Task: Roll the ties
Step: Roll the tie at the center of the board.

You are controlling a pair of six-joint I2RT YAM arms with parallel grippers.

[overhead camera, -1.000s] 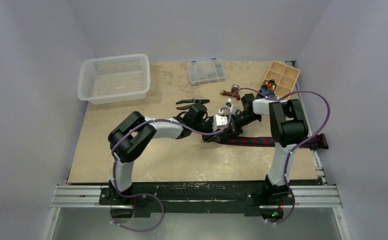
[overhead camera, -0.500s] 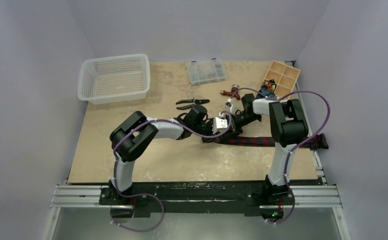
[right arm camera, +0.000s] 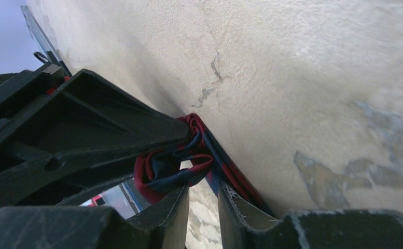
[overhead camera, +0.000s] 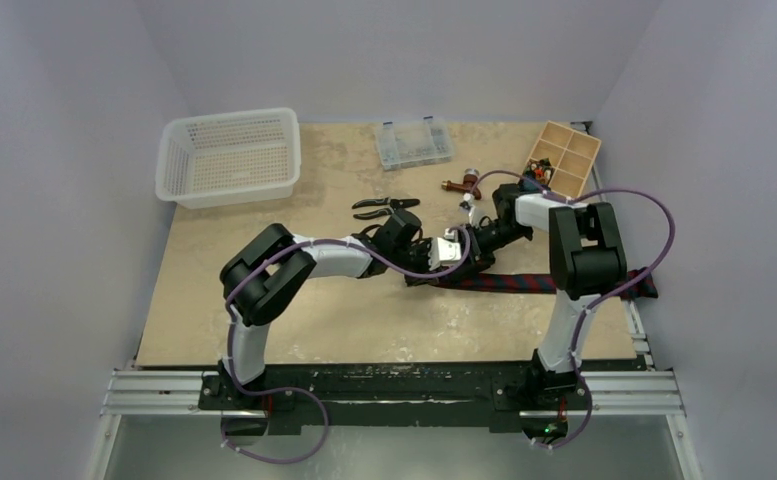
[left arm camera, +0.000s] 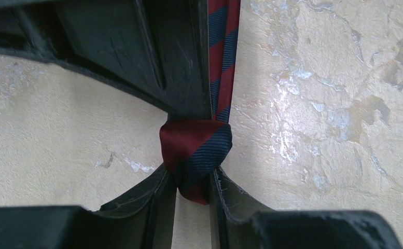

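One tie (overhead camera: pixel 534 283), navy with dark red stripes, lies as a flat strip across the right half of the table, and its left end is wound into a small roll (left arm camera: pixel 196 150). My left gripper (left arm camera: pixel 193 182) is shut on that roll, one finger on each side. My right gripper (right arm camera: pixel 203 199) stands just beside the roll (right arm camera: pixel 168 174) with its jaws apart; bare table shows through the gap, and the roll only rests against its left fingertip (right arm camera: pixel 176 199). From above, the left gripper (overhead camera: pixel 442 268) and the right gripper (overhead camera: pixel 464 262) meet at the tie's left end.
A white basket (overhead camera: pixel 229 155) stands at the back left, a clear organiser box (overhead camera: pixel 414 143) at the back middle and a wooden compartment box (overhead camera: pixel 564 158) at the back right. Black-handled pliers (overhead camera: pixel 384 207) lie just behind the grippers. The tie's far end (overhead camera: pixel 644 283) hangs over the right table edge.
My right gripper's jaws have parted and let go of the roll, and that arm has shifted slightly right. The left gripper has tightened on the roll and edged down.
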